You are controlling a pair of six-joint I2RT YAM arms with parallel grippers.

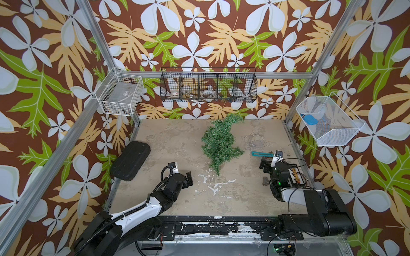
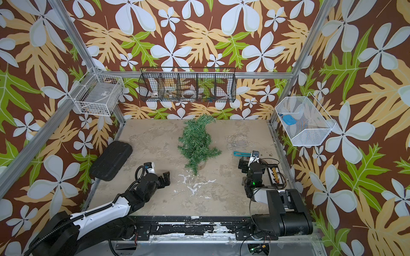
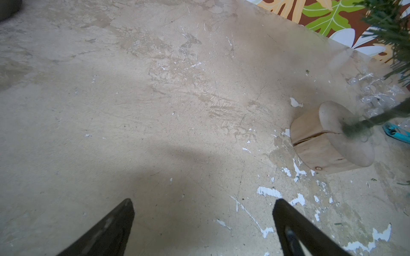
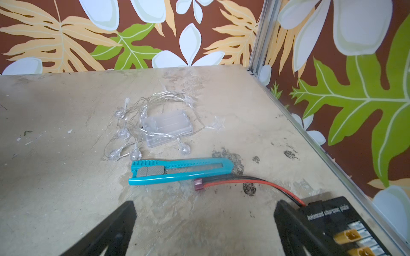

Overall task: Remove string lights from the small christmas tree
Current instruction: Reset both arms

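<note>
tabletop: worn beige.
string lights: lay heaped at 3 o'clock of small christmas tree, apart.
left gripper: was wide, empty.
right gripper: was wide, empty.
step: looked done; retreat clear of wire.

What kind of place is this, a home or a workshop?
Probably a robot test cell, not a home: a left arm and right arm mounted at a worn table, an aluminium frame holding wallpapered walls, and a wire basket hung behind.
</note>
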